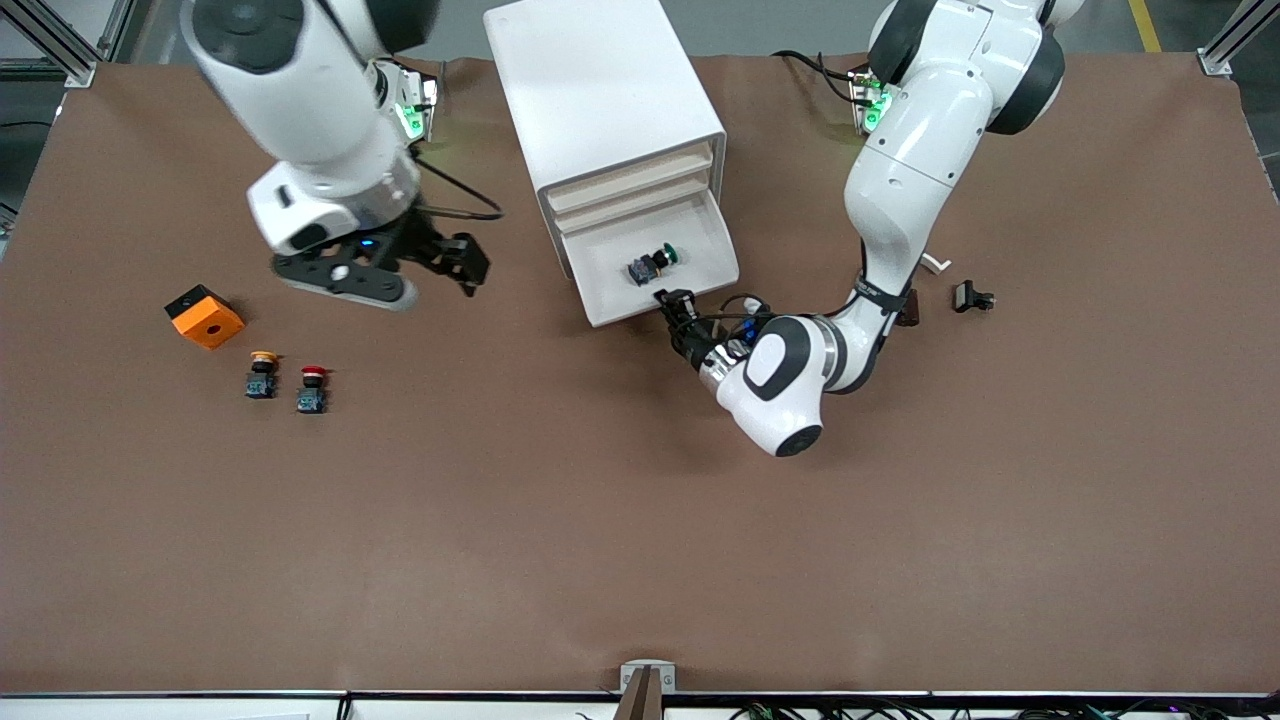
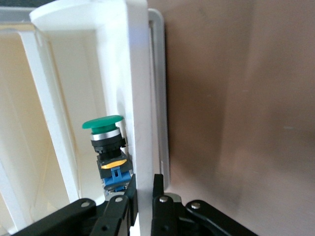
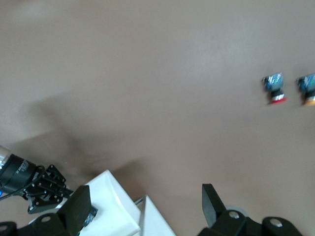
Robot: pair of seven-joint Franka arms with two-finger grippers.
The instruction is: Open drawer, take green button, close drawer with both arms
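The white cabinet (image 1: 600, 90) has its lowest drawer (image 1: 625, 312) pulled out. The green-capped button (image 1: 655, 265) lies inside it on its side. My left gripper (image 1: 676, 303) is shut on the drawer's front wall, one finger inside and one outside. In the left wrist view the wall (image 2: 138, 98) runs between my fingers (image 2: 163, 206), and the button (image 2: 107, 147) sits just inside it. My right gripper (image 1: 440, 262) is open and empty, up in the air over bare table beside the cabinet, toward the right arm's end. Its view shows the gripper (image 3: 145, 206) above bare table, with the drawer corner (image 3: 113, 211) off to one side.
An orange block (image 1: 204, 316), a yellow-capped button (image 1: 262, 374) and a red-capped button (image 1: 312, 388) lie toward the right arm's end, nearer the camera than the cabinet. The red one also shows in the right wrist view (image 3: 274, 88). A small black part (image 1: 972, 297) lies toward the left arm's end.
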